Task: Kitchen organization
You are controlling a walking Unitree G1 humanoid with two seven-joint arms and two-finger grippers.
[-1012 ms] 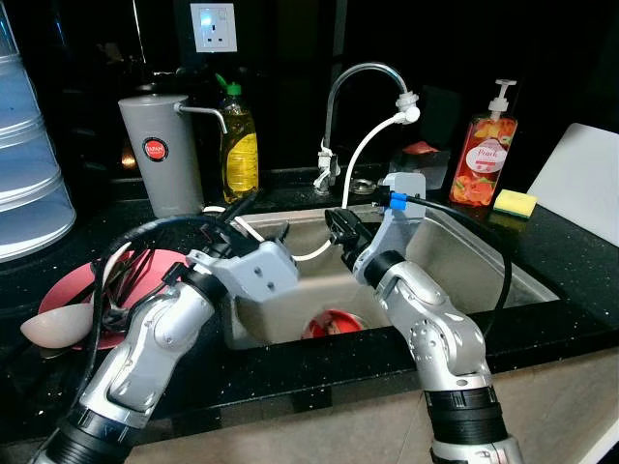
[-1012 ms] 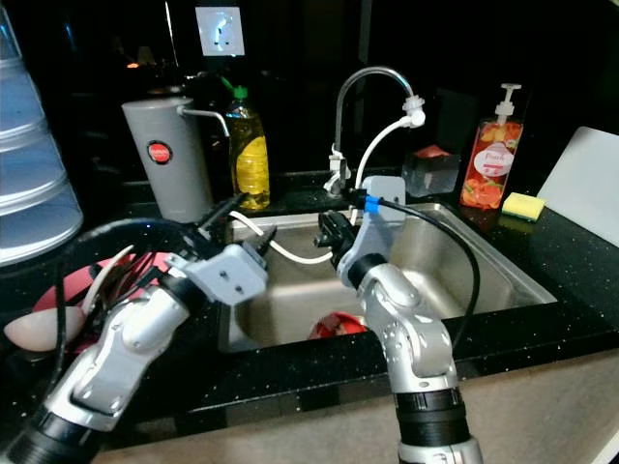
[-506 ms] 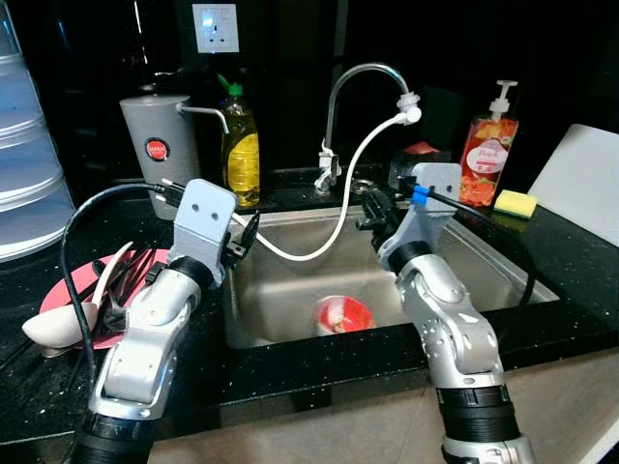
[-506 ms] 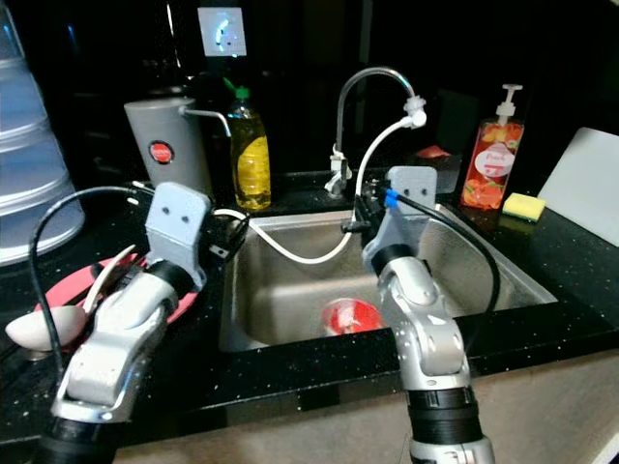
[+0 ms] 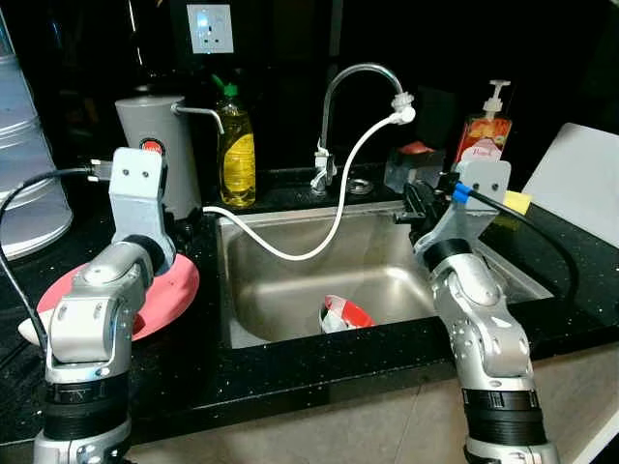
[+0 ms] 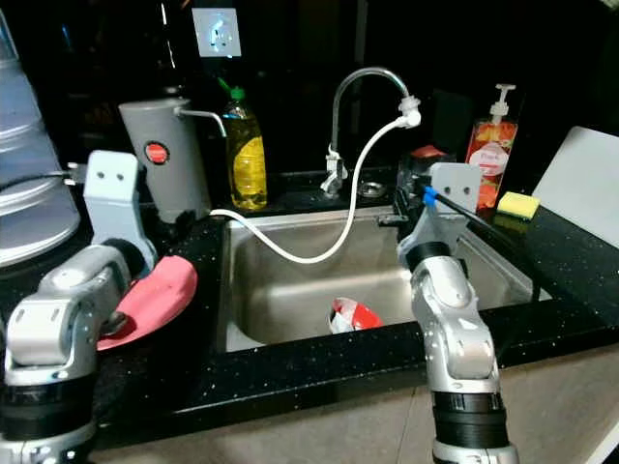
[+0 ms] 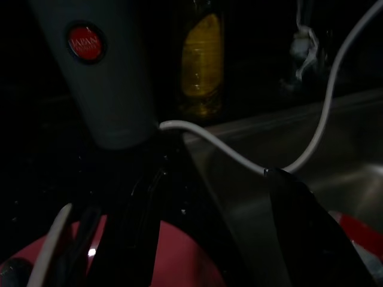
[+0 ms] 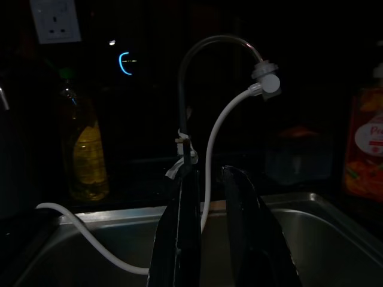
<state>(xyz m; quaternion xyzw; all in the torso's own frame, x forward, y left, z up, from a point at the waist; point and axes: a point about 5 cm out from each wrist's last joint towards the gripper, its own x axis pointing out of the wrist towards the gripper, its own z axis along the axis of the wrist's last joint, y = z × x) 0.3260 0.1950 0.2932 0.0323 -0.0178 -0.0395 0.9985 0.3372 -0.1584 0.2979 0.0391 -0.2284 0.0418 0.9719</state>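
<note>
A red and white bowl lies tilted on the sink floor. On the counter left of the sink sits a red plate, with a white spoon at its outer edge. My left arm is raised over that plate. In the left wrist view the left gripper is open and empty, pointing at the grey jug. The right gripper hovers over the sink's right back corner. Its fingers stand a little apart with nothing between them, facing the tap.
A white hose droops from the tap across the sink onto the left counter. Along the back stand a yellow soap bottle, a clear box, a pump bottle and a sponge. A white board leans at right.
Both arms have moved apart. The left one swung left over the red plate and the right one moved right and back. The bowl now lies uncovered.
</note>
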